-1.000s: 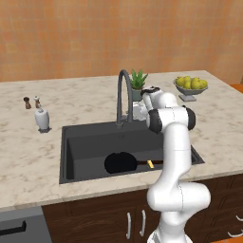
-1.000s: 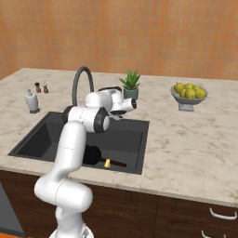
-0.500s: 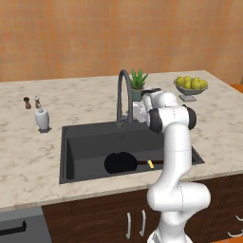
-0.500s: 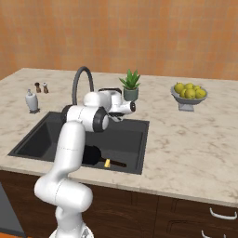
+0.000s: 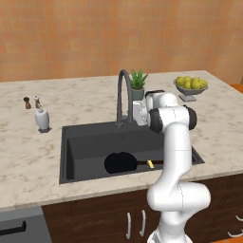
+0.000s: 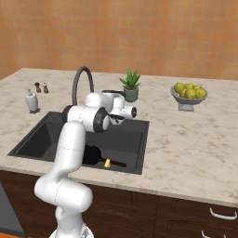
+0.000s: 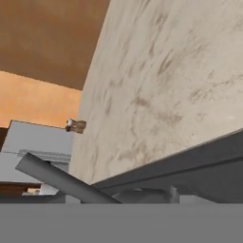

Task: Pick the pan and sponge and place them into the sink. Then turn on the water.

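looking down over the counter [image 5: 28, 152] from both base cameras, i've got the pan [image 5: 121, 163] lying flat on the floor of the sink [image 5: 83, 142], toward the front edge of the basin, its thin handle [image 6: 116, 163] running off toward the right-hand wall. a bit of yellow shows right where the handle meets the pan, that's the sponge [image 5: 150, 164], touching the handle, mostly hidden. the arm is folded over the back right corner of the sink, the hand up by the base of the faucet [image 5: 122, 92], between it and the potted plant [image 5: 138, 83]. the gripper [image 6: 131, 112] points sideways, and i can't tell from any camera how wide the jaws stand or whether they touch the faucet. nothing visibly held. soap dispenser [image 5: 42, 118] and the two shakers [image 5: 32, 101] sit at the left end of the counter, the fruit bowl [image 5: 190, 85] at the far right. no stream from the spout.
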Motion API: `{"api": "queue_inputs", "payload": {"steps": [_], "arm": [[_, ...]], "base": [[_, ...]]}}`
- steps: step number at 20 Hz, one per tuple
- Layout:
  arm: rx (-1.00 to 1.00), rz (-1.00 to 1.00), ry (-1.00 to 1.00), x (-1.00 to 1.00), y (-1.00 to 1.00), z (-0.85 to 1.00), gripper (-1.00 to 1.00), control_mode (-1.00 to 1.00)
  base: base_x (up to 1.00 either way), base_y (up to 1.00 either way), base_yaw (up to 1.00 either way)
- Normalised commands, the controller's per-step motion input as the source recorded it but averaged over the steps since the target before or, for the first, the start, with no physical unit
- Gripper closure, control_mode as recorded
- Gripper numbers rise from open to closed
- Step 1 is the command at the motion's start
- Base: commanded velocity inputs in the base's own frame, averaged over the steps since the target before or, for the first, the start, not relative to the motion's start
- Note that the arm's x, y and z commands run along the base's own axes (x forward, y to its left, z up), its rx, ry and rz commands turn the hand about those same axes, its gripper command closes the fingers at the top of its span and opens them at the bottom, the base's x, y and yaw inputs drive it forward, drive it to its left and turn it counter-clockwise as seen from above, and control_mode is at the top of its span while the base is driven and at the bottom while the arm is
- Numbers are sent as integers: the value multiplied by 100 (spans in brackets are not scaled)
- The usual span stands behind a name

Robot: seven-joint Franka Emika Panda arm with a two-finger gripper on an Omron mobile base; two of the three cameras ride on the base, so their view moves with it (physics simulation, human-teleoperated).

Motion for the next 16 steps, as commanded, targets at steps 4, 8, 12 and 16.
{"api": "queue_inputs", "payload": {"steps": [4, 8, 12, 16], "arm": [[23, -6, 11, 0, -2, -1, 100, -100], [18, -6, 8, 0, 0, -2, 100, -100], [9, -5, 4, 0, 0, -5, 100, -100], [0, 0, 0, 0, 0, 0, 100, -100]], "base": [[0, 0, 0], [0, 0, 0], [0, 0, 0], [0, 0, 0]]}}
